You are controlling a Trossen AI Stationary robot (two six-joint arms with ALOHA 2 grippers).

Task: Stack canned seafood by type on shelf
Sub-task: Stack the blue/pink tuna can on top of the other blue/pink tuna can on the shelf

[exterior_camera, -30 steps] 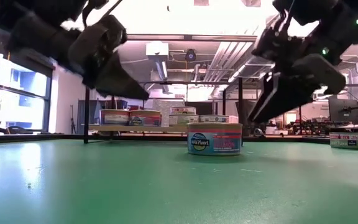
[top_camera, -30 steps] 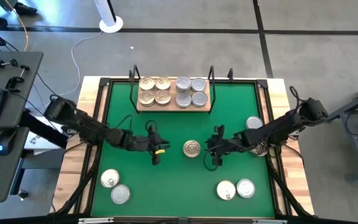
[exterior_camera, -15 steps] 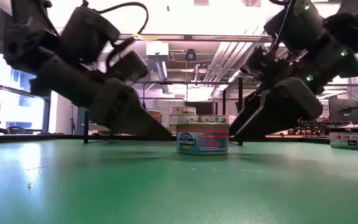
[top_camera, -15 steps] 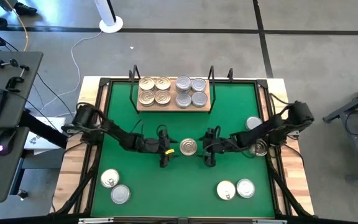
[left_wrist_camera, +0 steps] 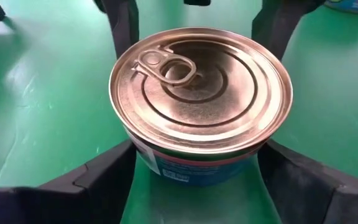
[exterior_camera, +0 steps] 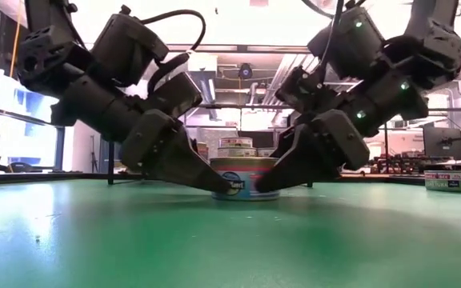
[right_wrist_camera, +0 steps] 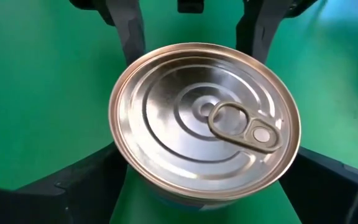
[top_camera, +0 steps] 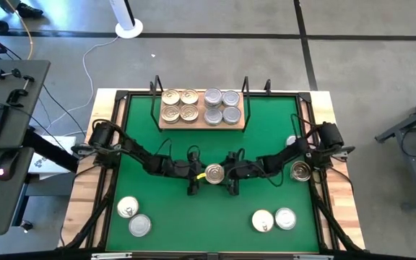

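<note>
**Two grippers close in on one gold-lidded tin**

From above, a gold-lidded tin [top_camera: 214, 173] sits mid-mat, well short of the shelf [top_camera: 201, 118], with the left gripper [top_camera: 196, 173] and right gripper [top_camera: 231, 175] flanking it.

At table height, both pincers angle down against the can's sides.

Each wrist view shows spread fingers straddling the tin, neither clamped. It looks rigid, dense and smooth-walled; I'd grip the vertical side wall, below the lid's rim.
</note>
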